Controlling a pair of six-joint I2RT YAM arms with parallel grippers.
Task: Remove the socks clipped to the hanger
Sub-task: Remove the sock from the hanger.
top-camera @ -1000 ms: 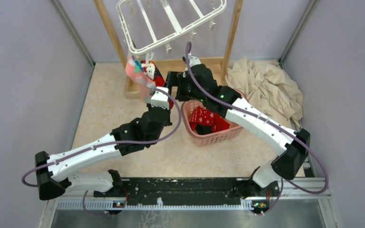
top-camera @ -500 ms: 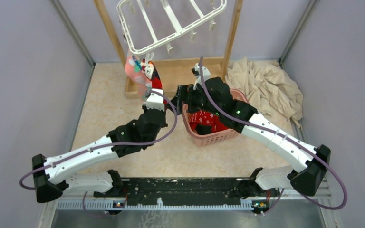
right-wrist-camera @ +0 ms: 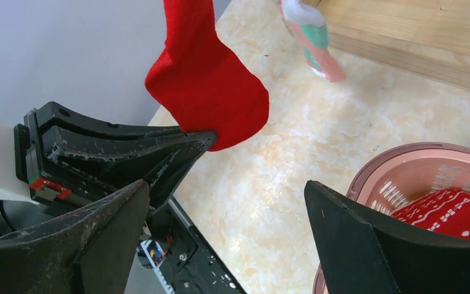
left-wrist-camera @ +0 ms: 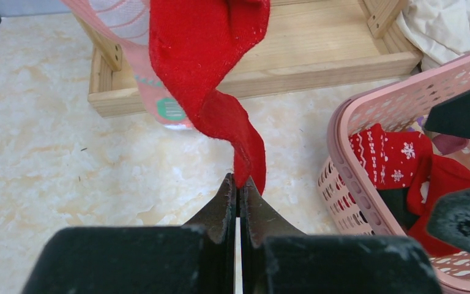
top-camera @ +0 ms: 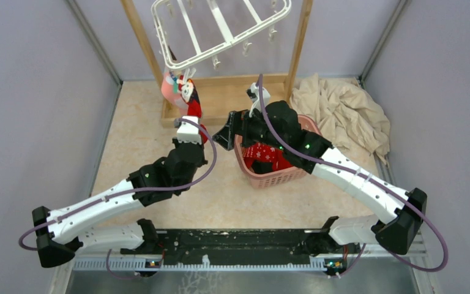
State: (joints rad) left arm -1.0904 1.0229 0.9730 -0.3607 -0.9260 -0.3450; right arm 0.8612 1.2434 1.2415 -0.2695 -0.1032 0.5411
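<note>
The white hanger [top-camera: 220, 30] hangs tilted from the wooden frame at the top. A red sock [left-wrist-camera: 205, 55] and a pink sock [top-camera: 172, 92] hang clipped under its left corner. My left gripper [left-wrist-camera: 240, 184] is shut on the red sock's lower tip and holds it stretched down; the red sock also shows in the right wrist view [right-wrist-camera: 211, 92]. My right gripper [top-camera: 225, 136] is open and empty just left of the pink basket [top-camera: 281, 179], close to the left gripper. Red patterned socks [left-wrist-camera: 391, 153] and a black one lie in the basket.
The wooden frame's base [top-camera: 220, 92] lies on the floor behind the arms. A crumpled beige cloth [top-camera: 349, 110] lies at the back right. Grey walls close in on both sides.
My left gripper has moved left and toward the front with the red sock's tip, pulling it taut. My right gripper shifted a little toward the front.
</note>
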